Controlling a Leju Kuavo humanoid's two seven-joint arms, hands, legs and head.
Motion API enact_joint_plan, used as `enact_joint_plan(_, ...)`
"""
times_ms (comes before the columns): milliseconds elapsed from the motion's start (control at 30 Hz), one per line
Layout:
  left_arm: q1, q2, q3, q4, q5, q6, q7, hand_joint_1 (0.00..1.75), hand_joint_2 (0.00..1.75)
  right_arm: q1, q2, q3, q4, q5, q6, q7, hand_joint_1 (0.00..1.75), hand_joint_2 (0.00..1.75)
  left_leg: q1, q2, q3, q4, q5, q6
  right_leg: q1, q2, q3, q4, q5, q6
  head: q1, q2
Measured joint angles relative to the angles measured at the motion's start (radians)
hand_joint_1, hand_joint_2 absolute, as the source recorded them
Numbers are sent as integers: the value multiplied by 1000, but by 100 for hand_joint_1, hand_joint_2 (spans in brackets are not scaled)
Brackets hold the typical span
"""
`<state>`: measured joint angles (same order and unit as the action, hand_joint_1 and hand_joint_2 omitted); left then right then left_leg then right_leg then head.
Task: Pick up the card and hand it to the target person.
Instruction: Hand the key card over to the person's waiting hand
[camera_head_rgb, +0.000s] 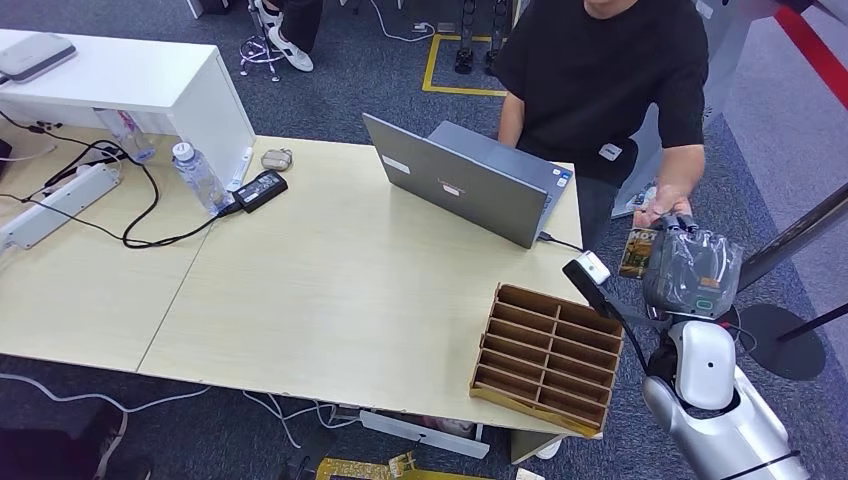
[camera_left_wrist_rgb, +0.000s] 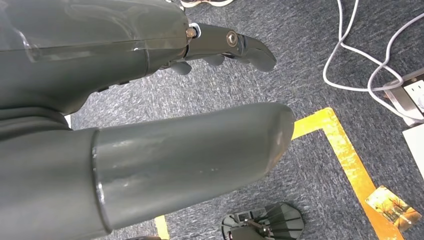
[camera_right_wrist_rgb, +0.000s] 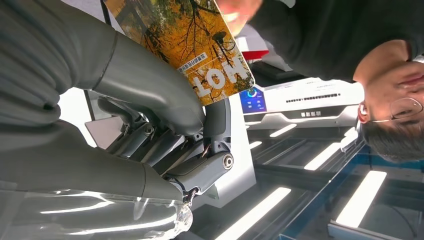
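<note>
Right hand (camera_head_rgb: 690, 268) at right edge of head view pinching the card (camera_head_rgb: 637, 252), person's hand (camera_head_rgb: 662, 208) touching it, wooden organizer (camera_head_rgb: 547, 355) lower left, laptop (camera_head_rgb: 465, 180) behind, left hand (camera_left_wrist_rgb: 150, 130) holding nothing, fingers apart.

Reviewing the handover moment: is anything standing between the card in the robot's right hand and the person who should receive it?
Nothing visible does. The right hand holds the card past the table's corner, and the person's hand is already at the card's upper edge.

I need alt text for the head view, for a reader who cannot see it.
The robot's right hand holds a card up to a person's hand beside a wooden table with a grey laptop and a slotted wooden organizer.
</note>
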<state>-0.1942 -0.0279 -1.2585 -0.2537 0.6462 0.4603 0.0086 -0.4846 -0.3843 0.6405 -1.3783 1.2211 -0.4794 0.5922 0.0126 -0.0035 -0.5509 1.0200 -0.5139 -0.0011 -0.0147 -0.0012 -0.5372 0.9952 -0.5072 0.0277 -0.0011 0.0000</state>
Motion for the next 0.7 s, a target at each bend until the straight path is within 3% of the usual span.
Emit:
enact_joint_plan(600, 0, 0, -1, 0, 0, 0, 0, 0, 0, -1, 3, 0, 0, 5, -2, 12, 175, 175, 0, 0, 0, 0, 0, 0, 0, 0, 0, 0, 0, 0, 0, 0)
enact_joint_plan(633, 0, 0, -1, 0, 0, 0, 0, 0, 0, -1, 3, 0, 0, 4, -2, 12, 164, 175, 0, 0, 0, 0, 0, 0, 0, 0, 0, 0, 0, 0, 0, 0)
enact_joint_plan(700, 0, 0, -1, 0, 0, 0, 0, 0, 0, -1, 3, 0, 0, 4, -2, 13, 122, 175, 0, 0, 0, 0, 0, 0, 0, 0, 0, 0, 0, 0, 0, 0)
